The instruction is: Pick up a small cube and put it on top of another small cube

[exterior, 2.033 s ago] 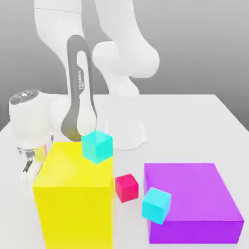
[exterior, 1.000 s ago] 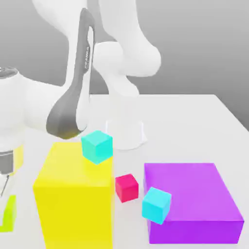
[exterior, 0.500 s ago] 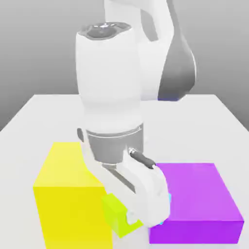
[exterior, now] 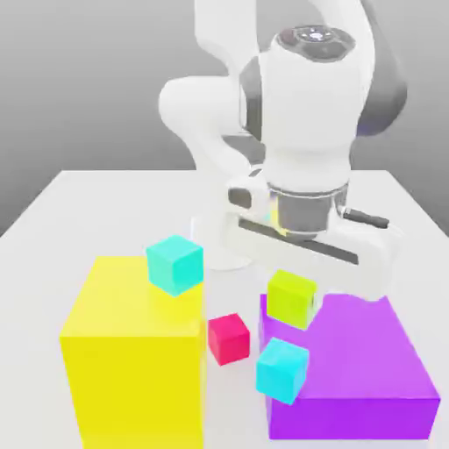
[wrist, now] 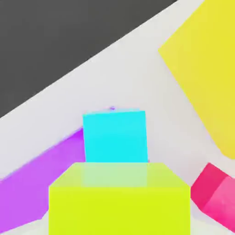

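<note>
The small lime yellow-green cube (exterior: 292,301) hangs in the air under the white hand, over the left edge of the purple block (exterior: 359,351). My gripper (exterior: 293,286) is shut on it. A cyan cube (exterior: 282,369) sits on top of the purple block's front left corner, just below the lime cube. In the hand view the lime cube (wrist: 119,197) is close up, with that cyan cube (wrist: 114,136) right beyond it. A red cube (exterior: 228,338) lies on the table between the two big blocks.
A big yellow block (exterior: 131,351) stands at the exterior view's left with a second cyan cube (exterior: 174,264) on its top corner. The arm's white base (exterior: 230,245) stands behind. The hand view also shows the red cube (wrist: 215,195) and yellow block (wrist: 206,69).
The arm has swung from the exterior view's left toward the right. The lime cube has gone with it, from low in front of the yellow block up to above the purple block's left edge.
</note>
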Available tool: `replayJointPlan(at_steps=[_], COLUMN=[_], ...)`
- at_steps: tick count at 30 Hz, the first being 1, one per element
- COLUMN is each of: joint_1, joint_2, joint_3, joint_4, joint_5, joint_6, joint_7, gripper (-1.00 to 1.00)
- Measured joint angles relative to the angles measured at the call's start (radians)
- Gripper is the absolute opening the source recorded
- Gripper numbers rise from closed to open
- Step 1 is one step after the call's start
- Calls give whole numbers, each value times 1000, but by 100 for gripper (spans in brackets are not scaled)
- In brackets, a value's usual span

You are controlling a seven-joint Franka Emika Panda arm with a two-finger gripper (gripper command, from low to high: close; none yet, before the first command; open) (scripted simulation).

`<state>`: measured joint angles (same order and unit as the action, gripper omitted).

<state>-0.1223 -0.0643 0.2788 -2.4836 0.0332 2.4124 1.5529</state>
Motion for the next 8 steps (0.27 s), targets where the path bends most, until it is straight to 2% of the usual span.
replayJointPlan(at_steps=[2, 3, 8], joint_1=[0, -1, -3], joint_2=[56, 88, 88], joint_3=[-3, -3, -3], joint_4=[-15, -23, -23], joint_5=[-30, -44, -44], joint_6=[77, 117, 117], joint_7=[26, 36, 36], gripper=[-100, 100, 100])
